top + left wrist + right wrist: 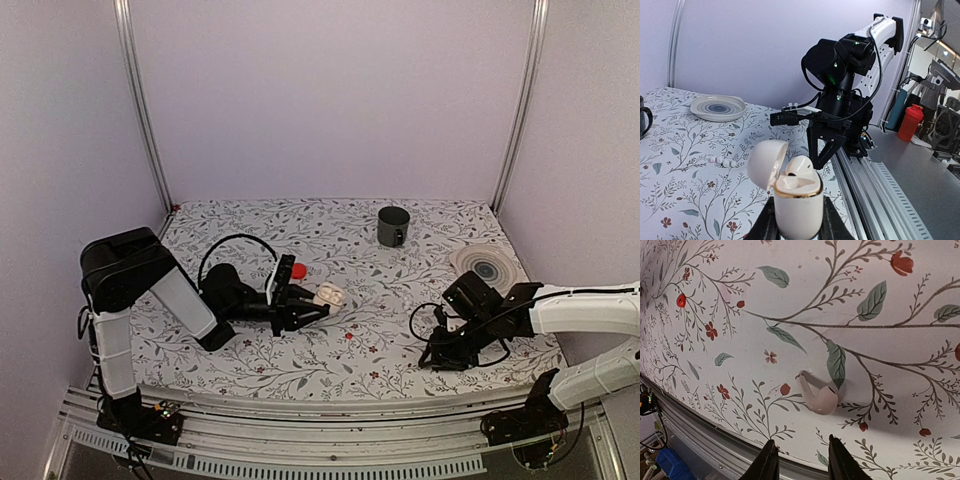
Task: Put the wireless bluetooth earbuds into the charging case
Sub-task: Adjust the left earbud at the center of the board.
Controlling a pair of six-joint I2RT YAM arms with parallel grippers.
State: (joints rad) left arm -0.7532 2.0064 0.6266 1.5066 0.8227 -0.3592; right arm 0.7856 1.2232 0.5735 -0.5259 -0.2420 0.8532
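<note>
Charging case [797, 200] open, earbud [819, 396] loose, mug [392, 226], plate [484, 266] beyond

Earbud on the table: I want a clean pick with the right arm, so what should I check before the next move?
1. Earbud lies free on the tablecloth, nothing on it: ok.
2. Right end effector open and empty: ok.
3. Earbud between the right fingers: not ok, it lies beyond the tips.
4. Left end effector shut on the charging case, case upright: ok.
5. Case lid open: ok.
6. A free hollow in the case for this earbud: cannot tell, since the inside is mostly hidden from the left wrist view.
</note>
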